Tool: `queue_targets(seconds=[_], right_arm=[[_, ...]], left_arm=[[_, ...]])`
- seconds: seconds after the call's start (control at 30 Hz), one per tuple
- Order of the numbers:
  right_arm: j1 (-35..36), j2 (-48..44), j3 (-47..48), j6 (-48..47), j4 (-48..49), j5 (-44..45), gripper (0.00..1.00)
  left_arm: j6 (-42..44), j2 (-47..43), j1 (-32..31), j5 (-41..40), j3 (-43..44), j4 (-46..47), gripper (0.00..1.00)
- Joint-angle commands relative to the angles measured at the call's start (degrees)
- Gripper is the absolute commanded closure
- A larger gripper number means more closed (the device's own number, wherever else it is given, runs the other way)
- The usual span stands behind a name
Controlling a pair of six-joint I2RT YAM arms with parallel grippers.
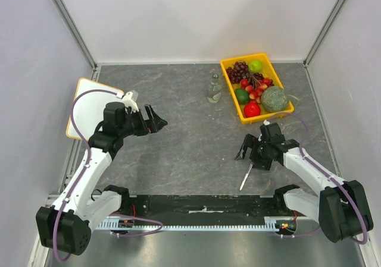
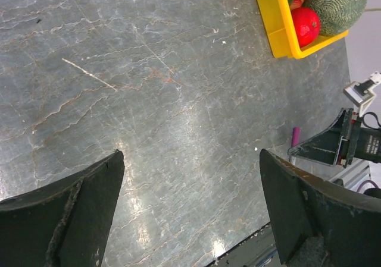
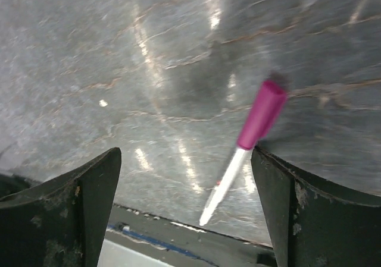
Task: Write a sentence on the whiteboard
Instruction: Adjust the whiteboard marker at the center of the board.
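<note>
The left gripper [image 1: 157, 123] has its two dark jaws spread wide with nothing between them; its wrist camera shows only bare grey stone in the gap. The right gripper [image 1: 244, 150] also stands wide open and grips nothing. In its wrist view a marker [image 3: 241, 151] with a white barrel and a pink cap lies loose on the surface, slanting across the gap close to the right-hand finger [image 3: 297, 207], with its capped end pointing away from the arm. From above, the marker lies just on the near side of the right gripper, toward the arm bases. Both grippers are over a grey marbled table [image 1: 190, 154] and well apart from each other, the left one pointing right and the right one pointing left. The whiteboard [image 1: 89, 103] leans at the far left of the table against the side wall, and the left arm crosses over it and hides much of it. The left gripper is just to its right, over bare table. At the back right sits a yellow tray [image 1: 230, 63] full of fruit [image 1: 252, 109]. A small clear bottle [image 1: 214, 88] stands upright just to the tray's left.
</note>
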Motion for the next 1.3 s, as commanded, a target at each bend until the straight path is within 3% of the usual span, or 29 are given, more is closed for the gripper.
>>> queue_targets(seconds=[0.0,0.23,0.37,0.63,0.77,0.87,1.03,1.17,1.27], right_arm=[[3.9,0.6,-4.1,5.7,1.2,-4.9,0.02],[9.8,-2.6,-8.6,13.3,3.0,-7.1,0.02],[12.0,-1.3,-8.6,13.1,4.5,-5.1,0.02],[17.8,15.3,2.1,10.3,16.2,-2.0,0.02],[19.5,27.6,11.3,11.5,23.7,-6.0,0.02],[19.8,29.2,14.7,14.6,27.2,-6.3,0.02],[19.8,27.8,18.6,10.6,23.7,-6.6,0.02],[19.7,25.9,22.9,2.9,17.9,-6.4,0.05],[19.7,23.5,25.9,-2.6,12.4,-1.2,0.06]], left_arm=[[2.2,0.0,0.0,4.2,3.5,-0.6,0.02],[3.0,0.4,0.0,5.0,5.1,-2.5,0.03],[3.6,1.1,0.0,6.4,5.6,-2.8,0.04],[3.6,2.0,-0.2,11.9,5.3,-1.9,0.08],[3.3,1.9,-0.5,13.6,4.8,-1.8,0.09],[2.7,0.9,-0.9,14.8,3.6,-1.9,0.11],[0.6,-1.0,-3.1,14.9,-0.5,0.0,0.12],[-2.7,1.0,-8.8,13.1,-4.4,4.2,0.16],[-3.9,4.4,-13.9,9.4,-5.2,5.7,0.18]])
